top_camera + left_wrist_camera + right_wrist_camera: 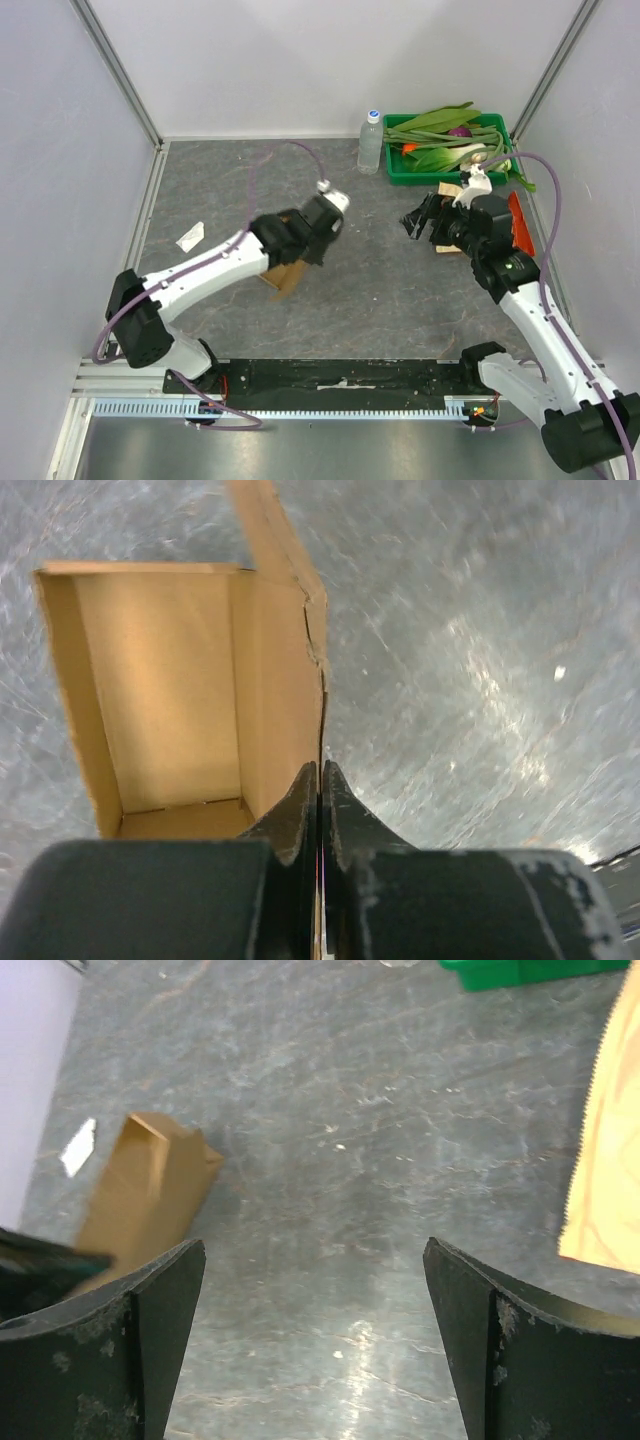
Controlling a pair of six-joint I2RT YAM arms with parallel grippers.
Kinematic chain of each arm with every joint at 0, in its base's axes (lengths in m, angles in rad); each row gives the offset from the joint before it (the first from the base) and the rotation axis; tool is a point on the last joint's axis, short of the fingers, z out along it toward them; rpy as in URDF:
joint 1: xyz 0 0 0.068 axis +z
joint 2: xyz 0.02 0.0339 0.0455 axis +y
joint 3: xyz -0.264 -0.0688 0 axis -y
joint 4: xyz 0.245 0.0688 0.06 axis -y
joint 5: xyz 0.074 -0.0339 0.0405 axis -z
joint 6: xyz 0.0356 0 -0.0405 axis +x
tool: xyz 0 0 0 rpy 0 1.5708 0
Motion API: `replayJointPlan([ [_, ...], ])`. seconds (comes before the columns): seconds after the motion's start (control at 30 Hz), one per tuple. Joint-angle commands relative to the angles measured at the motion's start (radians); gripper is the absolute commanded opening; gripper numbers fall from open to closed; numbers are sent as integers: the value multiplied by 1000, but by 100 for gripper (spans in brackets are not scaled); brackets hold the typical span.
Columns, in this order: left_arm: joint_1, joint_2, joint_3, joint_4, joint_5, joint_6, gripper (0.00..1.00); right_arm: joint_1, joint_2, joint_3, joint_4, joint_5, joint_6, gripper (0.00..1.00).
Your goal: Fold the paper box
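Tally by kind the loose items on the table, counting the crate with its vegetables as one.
brown cardboard paper box: 1
clear plastic water bottle: 1
green plastic crate: 1
white crumpled paper scrap: 1
glossy orange-tan snack bag: 1
Total: 5

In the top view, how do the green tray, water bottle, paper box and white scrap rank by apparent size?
1. green tray
2. water bottle and paper box: unsure, since the left arm hides part of the box
3. white scrap
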Motion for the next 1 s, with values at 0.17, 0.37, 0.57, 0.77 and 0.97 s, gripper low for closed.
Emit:
replayJointPlan([
  [0.17,369,9,151,-74,370,-626,2,308,59,-96,-65,359,-140,98],
  [0.37,523,19,60,-73,542,-1082,2,561,42,-128,75,449,-212,98],
  [0.57,523,17,75,-158,414,-1311,2,788,-32,-205,289,494,-334,98],
  [0.77,521,40,111,-240,386,-1356,2,923,88,-237,441,731,-446,91],
  [0.97,521,43,166,-287,329,-1337,2,1006,223,-211,590,905,-599,82],
])
